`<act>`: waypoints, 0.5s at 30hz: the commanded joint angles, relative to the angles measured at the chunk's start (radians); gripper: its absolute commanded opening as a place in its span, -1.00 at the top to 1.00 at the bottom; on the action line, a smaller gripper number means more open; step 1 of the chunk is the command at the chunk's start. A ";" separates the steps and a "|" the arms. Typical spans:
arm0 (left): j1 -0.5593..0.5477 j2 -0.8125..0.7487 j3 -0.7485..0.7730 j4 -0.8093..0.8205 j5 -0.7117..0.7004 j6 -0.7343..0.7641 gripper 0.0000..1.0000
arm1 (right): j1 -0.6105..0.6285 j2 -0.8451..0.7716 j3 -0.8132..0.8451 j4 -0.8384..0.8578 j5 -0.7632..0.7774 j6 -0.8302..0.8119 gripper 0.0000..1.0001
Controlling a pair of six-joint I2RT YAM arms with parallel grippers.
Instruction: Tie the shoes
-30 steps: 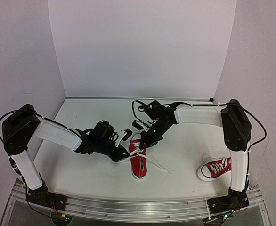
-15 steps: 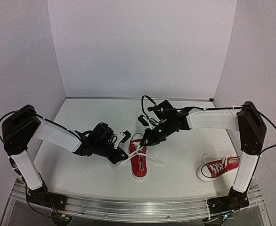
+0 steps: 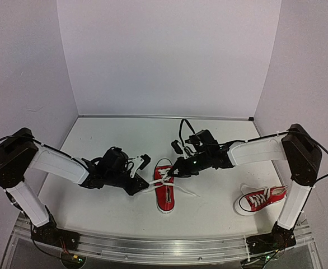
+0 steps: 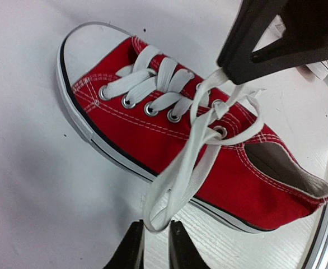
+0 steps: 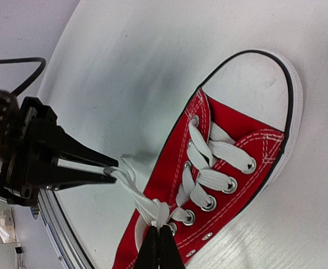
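One red shoe lies at the table's middle, toe toward the back wall; it also shows in the left wrist view and the right wrist view. My left gripper is shut on a loop of white lace, drawn out to the shoe's left; the loop's end sits between its fingertips. My right gripper is shut on the lace at the crossing over the top eyelets, and shows in the top view. The second red shoe lies at the right, untouched.
The second shoe sits close to the right arm's base column. A loose lace end trails right of the middle shoe. White walls enclose the back and both sides; a metal rail runs along the near edge.
My left gripper has drawn back to the left with the lace loop. My right arm has stretched out lower and its gripper has settled on the lace crossing.
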 commanded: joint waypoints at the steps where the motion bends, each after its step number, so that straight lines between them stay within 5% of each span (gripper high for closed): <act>1: 0.003 -0.155 -0.050 0.122 -0.083 0.092 0.44 | -0.003 -0.028 -0.002 0.096 -0.030 0.031 1.00; 7: -0.006 -0.319 -0.143 0.229 -0.103 0.313 0.12 | -0.003 -0.016 0.014 0.095 -0.045 0.035 1.00; 15: -0.082 -0.258 -0.095 0.166 -0.032 0.703 0.25 | -0.004 0.004 0.023 0.094 -0.050 0.047 1.00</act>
